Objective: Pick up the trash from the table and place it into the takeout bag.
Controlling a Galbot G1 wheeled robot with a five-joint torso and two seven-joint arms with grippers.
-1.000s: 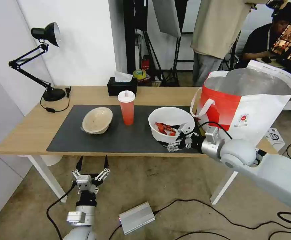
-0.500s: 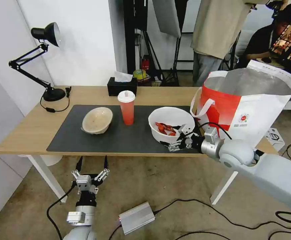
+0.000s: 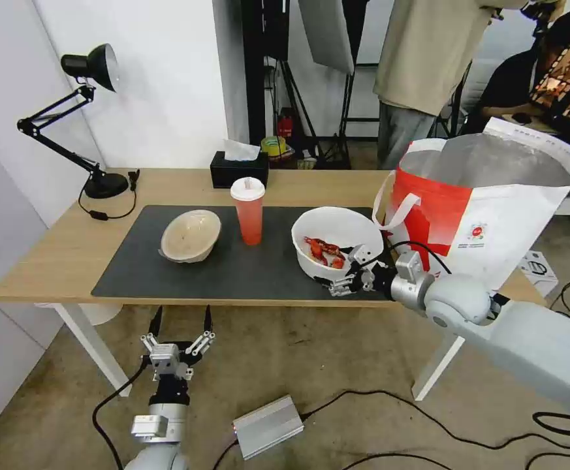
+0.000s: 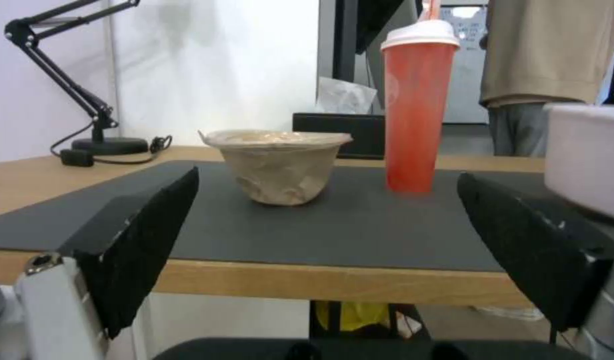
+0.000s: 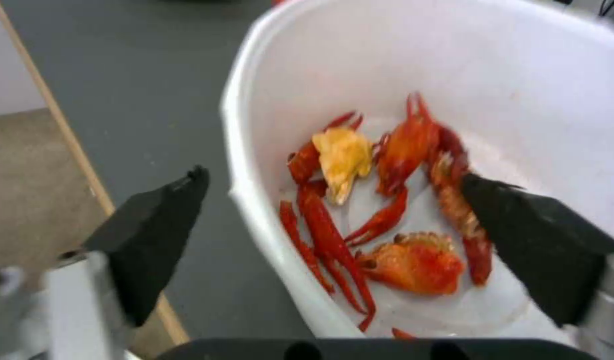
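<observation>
Light-wood table [image 3: 49,254] with its grey mat carries the white bowl [image 3: 337,228] of crayfish scraps, beside the takeout bag [image 3: 493,215]. Right gripper [image 3: 348,269] straddles the bowl's near rim — fingers spread, one inside, one outside. Left gripper [image 3: 180,323] hangs just in front of the table edge, fingers parted.

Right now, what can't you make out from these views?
- Inside of the takeout bag, head view: its own front wall hides the bottom.
- Contents of the red cup: white lid and tinted wall hide them.
- Right gripper at the white crayfish bowl: jaws straddle the rim; contact unclear.
- Beige bowl, left wrist view: the inside is hidden by its wall.
</observation>
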